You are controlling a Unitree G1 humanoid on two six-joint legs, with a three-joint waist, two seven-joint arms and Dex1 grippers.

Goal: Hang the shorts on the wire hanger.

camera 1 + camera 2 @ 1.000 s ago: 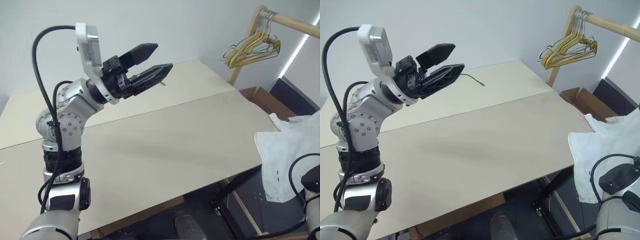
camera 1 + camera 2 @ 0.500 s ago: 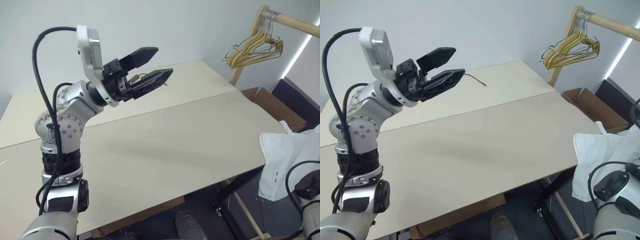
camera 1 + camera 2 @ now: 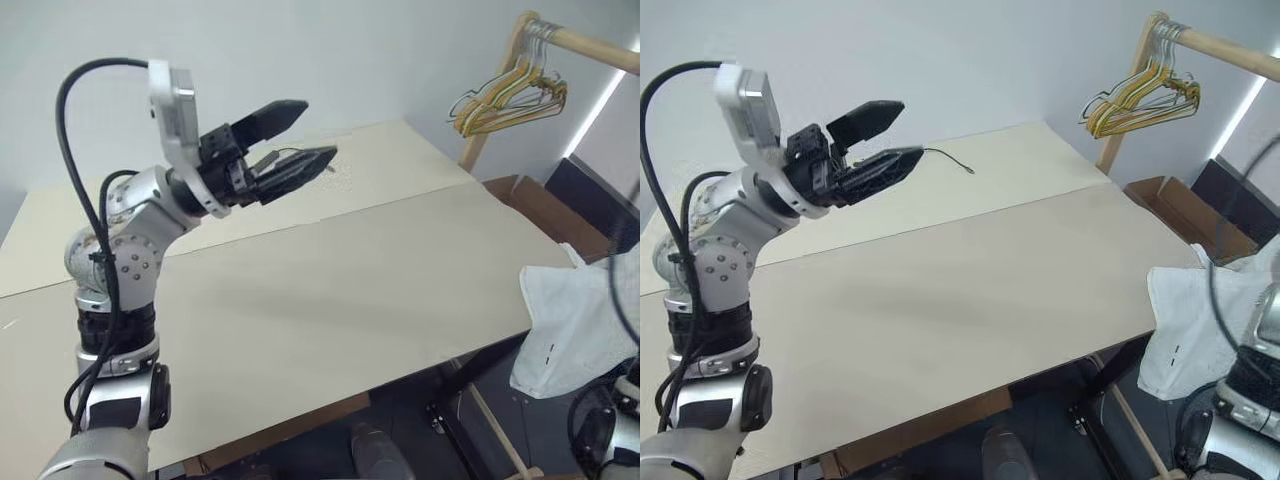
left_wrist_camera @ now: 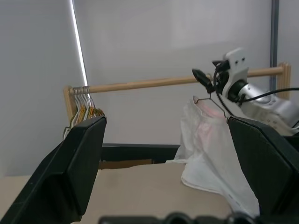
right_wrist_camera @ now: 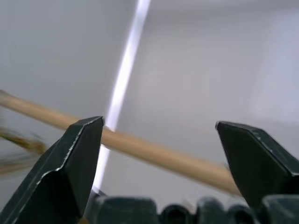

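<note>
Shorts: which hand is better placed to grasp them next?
Right, probably: the shorts hang by the table's right edge beside the right arm; the open left hand is raised far to the left.

You see white cloth shorts (image 4: 205,149) with faint pink smudge; yellow and white wire hangers (image 3: 510,95) on pale wooden rail (image 3: 590,45); beige flat tabletop (image 3: 330,290).

Even, soft daylight is filling the room; no hard glare. A bright vertical strip (image 4: 78,51) by the wall is burning white. The table (image 3: 330,290) is carrying only faint, diffuse shadow. Head views are staying sharp. In the right wrist view the rail (image 5: 154,154) is smearing out of focus and the light strip is blooming.
</note>
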